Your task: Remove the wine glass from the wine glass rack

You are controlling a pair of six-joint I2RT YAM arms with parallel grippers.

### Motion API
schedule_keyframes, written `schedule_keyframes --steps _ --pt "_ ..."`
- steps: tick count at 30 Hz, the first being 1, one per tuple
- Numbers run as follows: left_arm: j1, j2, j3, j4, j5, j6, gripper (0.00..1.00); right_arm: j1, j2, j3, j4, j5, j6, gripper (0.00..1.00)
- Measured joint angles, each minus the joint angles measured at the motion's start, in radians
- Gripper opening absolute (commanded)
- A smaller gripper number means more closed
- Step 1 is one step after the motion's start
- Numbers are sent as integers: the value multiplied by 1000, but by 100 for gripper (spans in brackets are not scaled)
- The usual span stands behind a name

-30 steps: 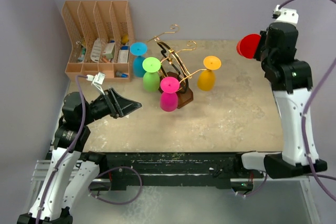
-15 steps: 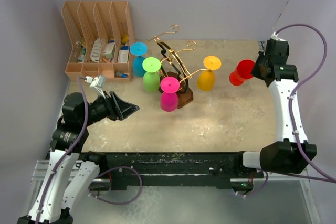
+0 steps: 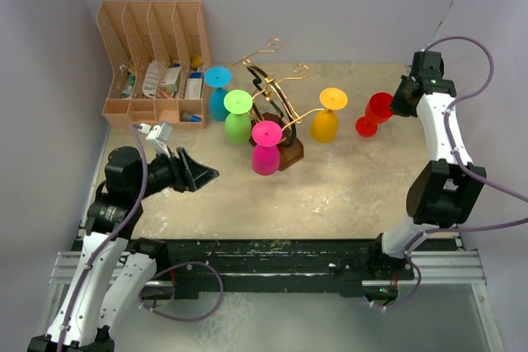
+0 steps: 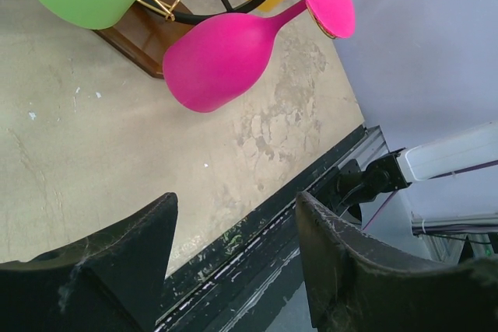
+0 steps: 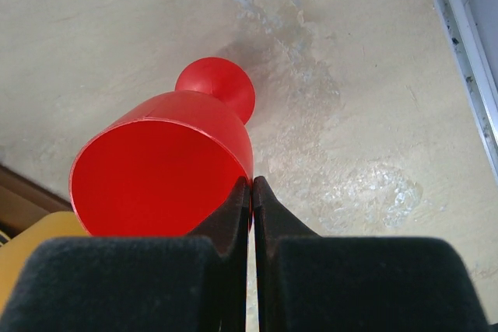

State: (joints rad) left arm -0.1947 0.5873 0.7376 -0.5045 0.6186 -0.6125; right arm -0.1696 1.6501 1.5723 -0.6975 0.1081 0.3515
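Right gripper [image 5: 250, 184] closed tight, pinching the rim of the red wine glass [image 5: 163, 161]. The glass is off the rack [image 3: 290, 151], well to its right and near the right edge of the table [image 3: 346, 195]. Glass tilted; its foot may be touching the surface, view unclear. Left gripper [image 4: 236, 201] open, holding nothing, apart from the pink glass [image 4: 218, 56] hanging on the rack, bare tabletop between. Left wrist view cuts off most of the rack.

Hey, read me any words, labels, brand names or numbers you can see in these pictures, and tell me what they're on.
No text can be read.
The packets in the desk organiser: print too small to read.
The white tag: too blurred to read.
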Motion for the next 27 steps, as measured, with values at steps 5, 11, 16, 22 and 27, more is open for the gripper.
schedule_keyframes --steps 5,11,16,22,27 --pt "0 11 0 1 -3 6 66 -4 36 15 -2 -9 5 0" --pt "0 18 0 1 -3 7 66 -6 66 45 0 -23 5 0" --pt "0 19 0 1 -3 6 66 -6 86 76 -8 -23 3 0" --pt "0 24 0 2 -3 6 66 -6 105 116 -13 -22 -7 0" --pt "0 25 -7 2 -3 6 66 -6 124 118 -17 -21 -11 0"
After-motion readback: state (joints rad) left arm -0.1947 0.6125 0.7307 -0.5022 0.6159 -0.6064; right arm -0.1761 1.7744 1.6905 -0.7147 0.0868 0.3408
